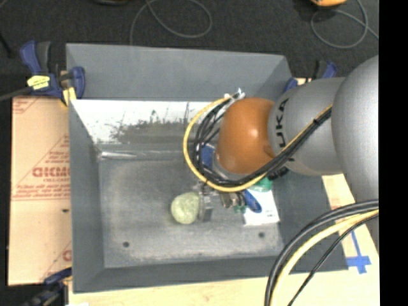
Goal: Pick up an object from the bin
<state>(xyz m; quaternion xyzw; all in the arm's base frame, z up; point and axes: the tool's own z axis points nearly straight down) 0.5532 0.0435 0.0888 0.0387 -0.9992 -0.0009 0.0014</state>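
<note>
A robot arm (331,126) reaches into a grey metal bin (86,183) from the right, its orange wrist cover (245,136) ringed by yellow and black cables (189,146). The gripper (213,204) is low over the bin floor near the middle, just beside a pale yellow-green ball (185,209) that lies on the floor at its left, touching it or nearly so. From here it cannot be told whether the gripper is open or closed, or whether it has hold of anything. A flat white packet with blue and green print (264,212) lies partly under the arm, toward the bin's right wall.
</note>
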